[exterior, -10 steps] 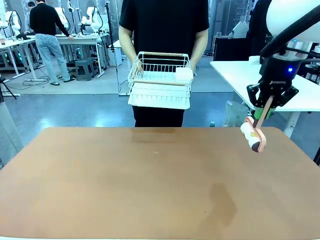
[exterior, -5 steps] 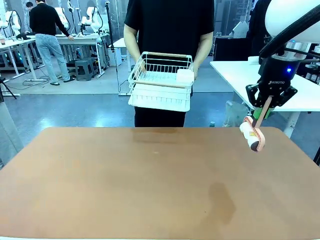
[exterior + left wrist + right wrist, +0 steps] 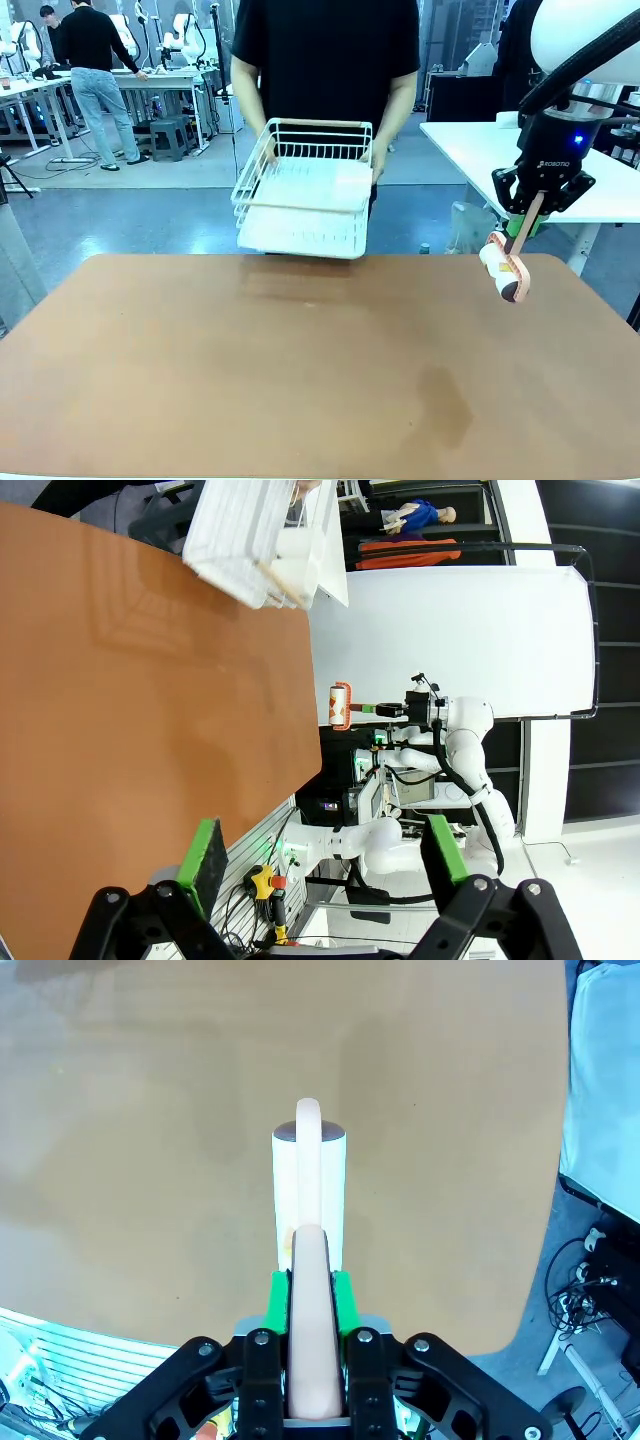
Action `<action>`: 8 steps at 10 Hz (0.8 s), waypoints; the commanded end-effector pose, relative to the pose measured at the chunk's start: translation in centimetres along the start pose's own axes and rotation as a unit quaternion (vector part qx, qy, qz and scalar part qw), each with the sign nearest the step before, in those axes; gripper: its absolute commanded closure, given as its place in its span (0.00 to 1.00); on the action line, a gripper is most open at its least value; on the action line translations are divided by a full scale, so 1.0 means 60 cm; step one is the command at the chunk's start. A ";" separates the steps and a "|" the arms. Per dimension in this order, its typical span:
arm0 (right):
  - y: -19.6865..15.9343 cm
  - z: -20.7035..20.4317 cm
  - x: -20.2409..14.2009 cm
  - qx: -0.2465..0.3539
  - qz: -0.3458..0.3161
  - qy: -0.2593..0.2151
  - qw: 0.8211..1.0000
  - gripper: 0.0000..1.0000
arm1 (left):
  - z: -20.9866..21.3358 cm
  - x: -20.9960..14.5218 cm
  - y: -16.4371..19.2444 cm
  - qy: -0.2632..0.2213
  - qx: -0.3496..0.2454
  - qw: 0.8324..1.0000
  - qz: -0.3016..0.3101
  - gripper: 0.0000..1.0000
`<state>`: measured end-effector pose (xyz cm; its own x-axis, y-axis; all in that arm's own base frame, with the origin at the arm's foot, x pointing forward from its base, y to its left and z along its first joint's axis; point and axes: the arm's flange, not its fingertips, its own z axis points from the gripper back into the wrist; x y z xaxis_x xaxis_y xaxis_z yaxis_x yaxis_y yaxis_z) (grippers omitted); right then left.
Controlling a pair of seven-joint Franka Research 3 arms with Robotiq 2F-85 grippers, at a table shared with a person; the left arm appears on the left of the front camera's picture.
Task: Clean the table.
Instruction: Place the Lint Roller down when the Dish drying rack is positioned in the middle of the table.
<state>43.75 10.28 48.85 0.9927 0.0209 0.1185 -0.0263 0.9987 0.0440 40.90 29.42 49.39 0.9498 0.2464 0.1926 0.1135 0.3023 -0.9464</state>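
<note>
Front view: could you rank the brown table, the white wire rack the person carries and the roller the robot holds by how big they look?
Largest: the table.
Then the white wire rack, though it is farther off.
Smallest: the roller.

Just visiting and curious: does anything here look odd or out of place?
A faint darker patch, stain or shadow, sits right of the table middle. The white wire rack held by the person is tilted.

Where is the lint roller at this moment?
The lint roller hangs from the right pincer, which is shut on its handle, above the near right part of the table.
</note>
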 end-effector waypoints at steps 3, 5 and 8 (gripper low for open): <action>0.001 0.005 -0.004 -0.001 0.001 0.000 1.000 0.79 | 0.004 -0.003 -0.004 -0.003 -0.013 1.000 -0.004 0.00; 0.001 0.005 -0.004 -0.001 0.001 0.000 1.000 0.79 | 0.004 -0.003 -0.004 -0.003 -0.013 1.000 -0.004 0.00; 0.001 0.005 -0.004 -0.001 0.001 0.000 1.000 0.79 | 0.004 -0.003 -0.004 -0.003 -0.013 1.000 -0.004 0.00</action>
<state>43.75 10.28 48.84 0.9928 0.0209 0.1181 -0.0263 0.9987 0.0440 40.90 29.42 49.39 0.9498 0.2464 0.1926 0.1135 0.3023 -0.9464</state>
